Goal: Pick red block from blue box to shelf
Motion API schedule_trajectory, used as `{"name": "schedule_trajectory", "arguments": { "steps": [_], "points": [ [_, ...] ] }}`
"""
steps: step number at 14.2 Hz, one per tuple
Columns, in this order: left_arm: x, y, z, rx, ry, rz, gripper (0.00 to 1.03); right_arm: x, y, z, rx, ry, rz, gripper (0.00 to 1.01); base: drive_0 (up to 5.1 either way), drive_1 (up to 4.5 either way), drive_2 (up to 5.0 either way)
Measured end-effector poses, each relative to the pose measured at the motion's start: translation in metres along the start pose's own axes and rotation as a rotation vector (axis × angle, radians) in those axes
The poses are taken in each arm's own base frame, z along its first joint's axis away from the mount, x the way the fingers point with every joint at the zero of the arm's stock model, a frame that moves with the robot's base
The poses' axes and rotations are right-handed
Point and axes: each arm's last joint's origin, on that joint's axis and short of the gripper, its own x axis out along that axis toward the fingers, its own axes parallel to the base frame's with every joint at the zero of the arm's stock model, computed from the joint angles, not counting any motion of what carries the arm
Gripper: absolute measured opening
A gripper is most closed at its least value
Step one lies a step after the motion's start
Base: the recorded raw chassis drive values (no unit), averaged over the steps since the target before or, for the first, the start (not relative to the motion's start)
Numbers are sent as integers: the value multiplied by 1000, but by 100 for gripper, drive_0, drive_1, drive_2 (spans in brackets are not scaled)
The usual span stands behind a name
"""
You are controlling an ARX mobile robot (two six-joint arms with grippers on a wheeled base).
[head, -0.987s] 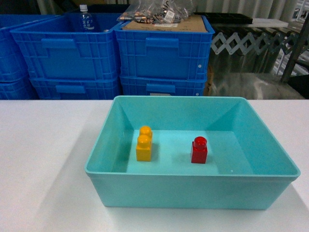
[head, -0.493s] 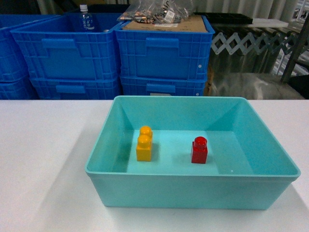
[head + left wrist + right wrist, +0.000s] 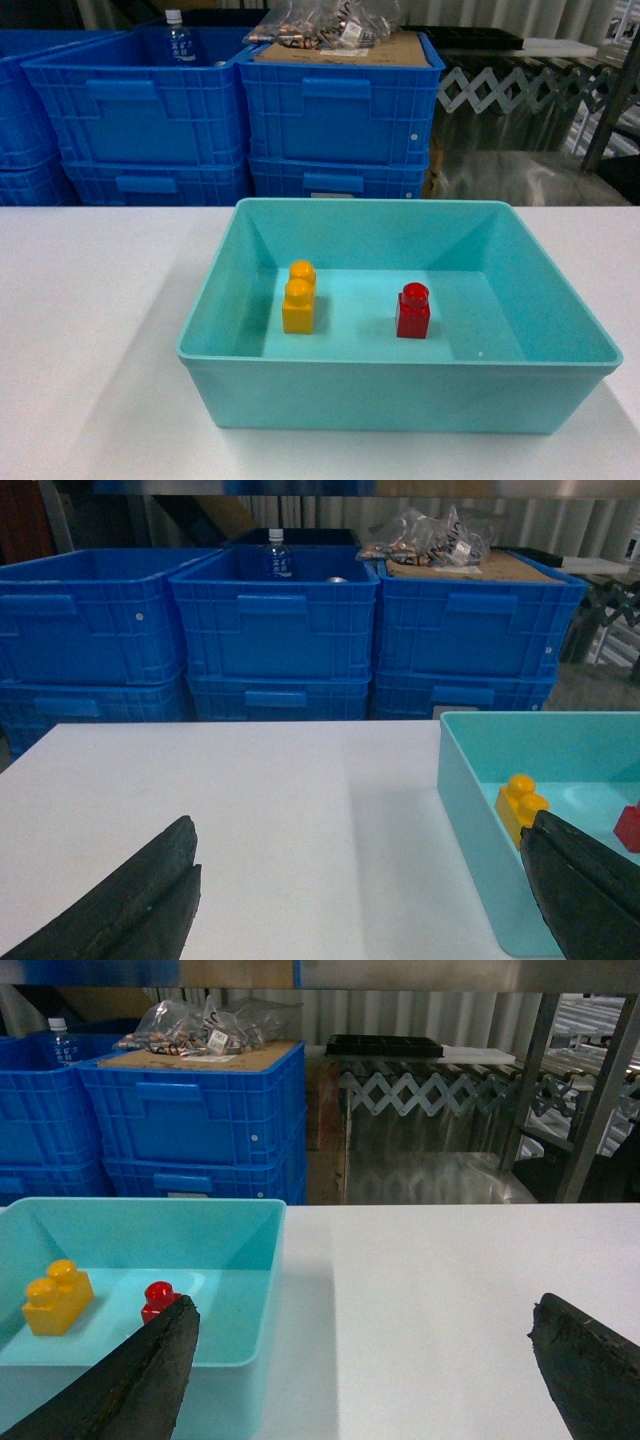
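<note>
The blue box (image 3: 400, 395) sits mid-table. On its floor the red block (image 3: 412, 310) stands upright, right of a yellow two-stud brick (image 3: 299, 297). Neither gripper shows in the head view. My left gripper (image 3: 360, 885) is open and empty over bare table, left of the blue box (image 3: 460, 780); the red block (image 3: 630, 828) peeks past its right finger. My right gripper (image 3: 365, 1360) is open and empty, right of the blue box (image 3: 245, 1290), with the red block (image 3: 158, 1298) just above its left fingertip. The shelf (image 3: 600, 1110) stands beyond the table at far right.
Stacked dark blue crates (image 3: 335, 110) stand behind the table; one holds a water bottle (image 3: 178, 38), another a cardboard sheet with bagged parts (image 3: 330, 25). A white lattice barrier (image 3: 430, 1090) stands at the back right. White tabletop (image 3: 90, 300) lies on both sides of the box.
</note>
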Motion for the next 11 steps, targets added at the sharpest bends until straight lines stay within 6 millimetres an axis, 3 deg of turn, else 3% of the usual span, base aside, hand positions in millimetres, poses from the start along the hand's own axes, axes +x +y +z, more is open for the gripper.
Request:
{"name": "schedule_trajectory", "arguments": {
  "steps": [11],
  "points": [
    [0,0,0,0,0,0,98,0,0,0,0,0,0,98,0,0,0]
  ]
}}
